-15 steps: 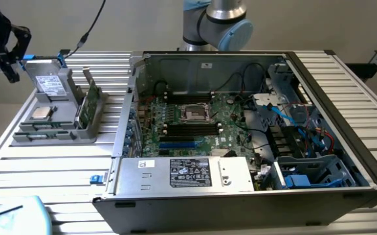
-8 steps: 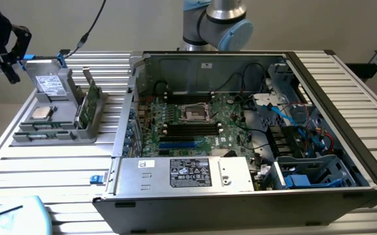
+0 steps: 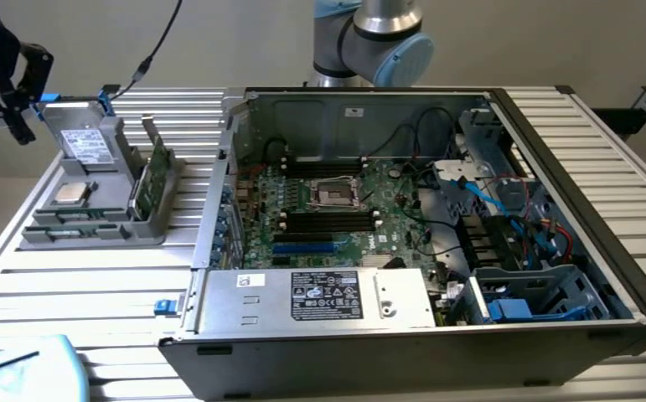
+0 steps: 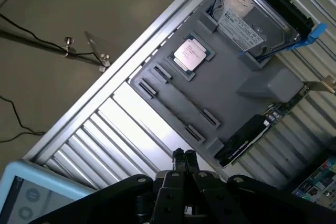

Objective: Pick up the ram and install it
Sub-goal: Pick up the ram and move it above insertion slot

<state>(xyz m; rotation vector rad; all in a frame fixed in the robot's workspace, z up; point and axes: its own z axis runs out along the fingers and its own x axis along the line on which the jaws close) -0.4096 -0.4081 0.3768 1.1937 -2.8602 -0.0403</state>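
One gripper (image 4: pixel 184 157) hung at the exterior view's far left, off the end of the grey tray (image 3: pixel 90 235) and above the edge of the slatted metal table (image 3: pixel 99 289). In the wrist view its two black fingertips (image 4: pixel 178 155) were pressed together with nothing between them.

The tray carried a hard drive (image 3: pixel 82 142) in a blue-edged holder at its far end. A square processor chip (image 3: pixel 71 193) lay flat in the middle, and a green expansion card (image 3: pixel 151 177) stood on edge along the side nearest the open computer case (image 3: pixel 636 289). Narrow grooves (image 4: pixel 202 115) ran along the tray's near end.

I could not tell where the ram was, whether in those grooves or in the black slots of the motherboard (image 3: pixel 395 197) inside the case. A silver power supply (image 3: pixel 323 297) sat at the case's near side.
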